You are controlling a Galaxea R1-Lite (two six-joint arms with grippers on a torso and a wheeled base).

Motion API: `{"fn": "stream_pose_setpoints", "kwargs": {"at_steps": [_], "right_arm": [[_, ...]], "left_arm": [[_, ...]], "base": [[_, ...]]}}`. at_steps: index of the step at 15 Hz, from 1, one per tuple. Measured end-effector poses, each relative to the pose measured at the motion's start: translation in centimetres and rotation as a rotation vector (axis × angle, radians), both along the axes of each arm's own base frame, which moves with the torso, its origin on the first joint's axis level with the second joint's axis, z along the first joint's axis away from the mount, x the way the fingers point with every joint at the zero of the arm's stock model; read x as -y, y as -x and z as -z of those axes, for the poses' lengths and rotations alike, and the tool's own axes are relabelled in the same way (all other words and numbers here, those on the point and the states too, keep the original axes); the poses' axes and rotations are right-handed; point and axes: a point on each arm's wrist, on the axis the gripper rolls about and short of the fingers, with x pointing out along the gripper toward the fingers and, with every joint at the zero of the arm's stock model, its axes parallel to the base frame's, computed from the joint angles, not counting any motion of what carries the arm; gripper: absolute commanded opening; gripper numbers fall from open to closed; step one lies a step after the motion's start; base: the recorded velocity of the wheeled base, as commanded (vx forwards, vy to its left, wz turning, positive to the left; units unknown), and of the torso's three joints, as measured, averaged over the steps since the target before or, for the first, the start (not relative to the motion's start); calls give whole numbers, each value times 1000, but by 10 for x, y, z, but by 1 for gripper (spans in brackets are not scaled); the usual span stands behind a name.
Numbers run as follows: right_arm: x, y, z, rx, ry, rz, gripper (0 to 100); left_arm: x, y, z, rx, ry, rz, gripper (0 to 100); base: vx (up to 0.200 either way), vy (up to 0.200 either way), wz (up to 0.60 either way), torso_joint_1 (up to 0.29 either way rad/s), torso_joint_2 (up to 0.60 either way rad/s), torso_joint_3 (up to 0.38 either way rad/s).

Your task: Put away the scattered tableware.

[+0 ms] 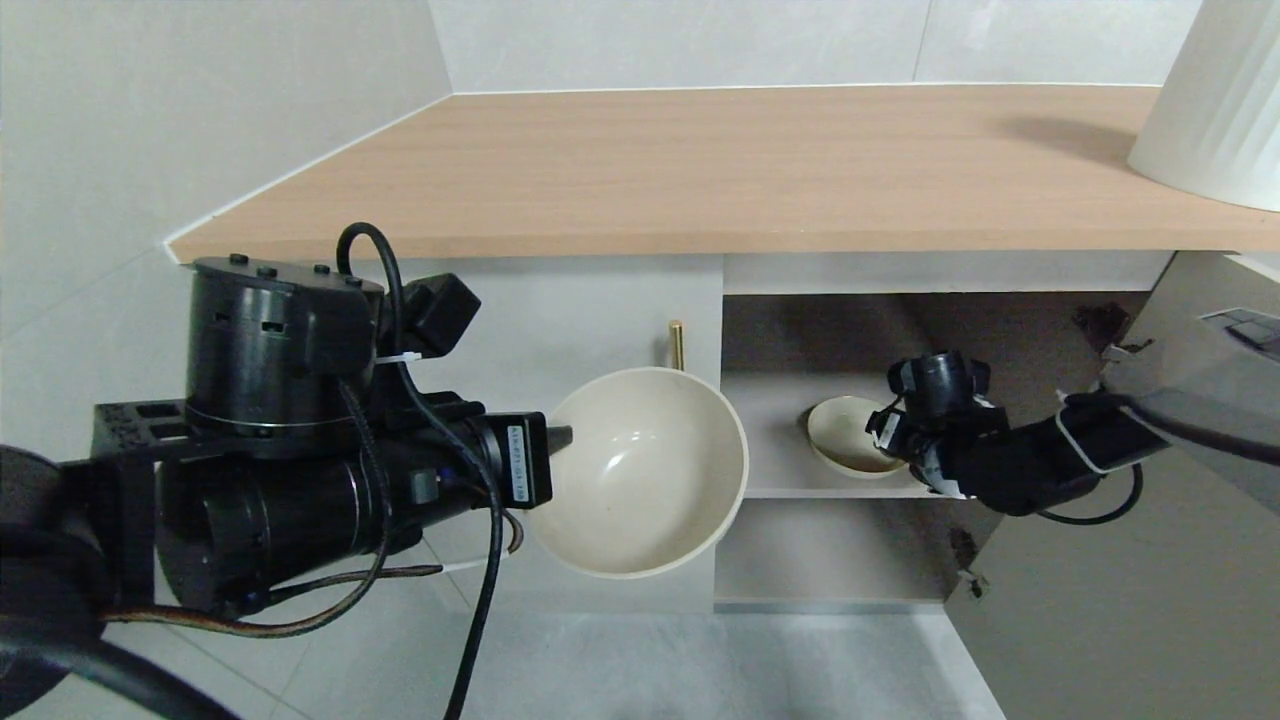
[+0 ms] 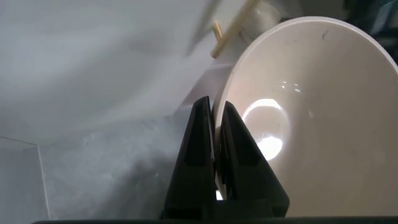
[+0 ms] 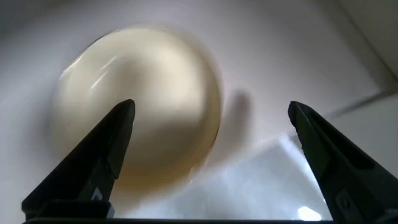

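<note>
A big round cream bowl (image 1: 640, 470) is held up in the air by the left gripper (image 1: 560, 437). It is held in front of the closed grey cupboard door (image 1: 580, 320), just below the small gold handle (image 1: 677, 345). The two black fingers (image 2: 200, 134) are pinched tight on the bowl's rim, one inside and one outside. The bowl is tipped on its side, so its open face is turned away from the door and up. It is round, so no long side can be picked out.

A small round cream bowl (image 1: 848, 432) is set on the white shelf (image 1: 770, 420) inside the open cupboard, near the shelf's front edge. Its open side is turned up and toward the front. The right gripper (image 1: 885, 435) is placed just beside it, with its fingers (image 3: 115, 140) spread wide apart and nothing held. It cannot be told if the bowl is touched.

Two bowls are counted: one big, one small.

A light brown wooden countertop (image 1: 700, 170) is seen above the cupboard. A tall white ribbed thing (image 1: 1220, 100) is stood at its right end.
</note>
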Motion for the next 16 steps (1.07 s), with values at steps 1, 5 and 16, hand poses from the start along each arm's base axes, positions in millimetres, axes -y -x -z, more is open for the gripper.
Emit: {"fn": "stream_pose_setpoints", "kwargs": {"at_steps": [1,5,16], "right_arm": [[-4,15,-13,-17,-13,-63,100],[-17,93,-80,-91,-59,-336,100],[-43,229,-136,-139,49,-825,100]], "left_arm": [[5,0,3,-7,-7,15,0],[32,4,23,-49,-82,99,0],[76,11,68,-83,-273,83,0]], "base": [[0,0,0,0,0,0],[0,0,0,0,0,0],[0,0,0,0,0,0]]}}
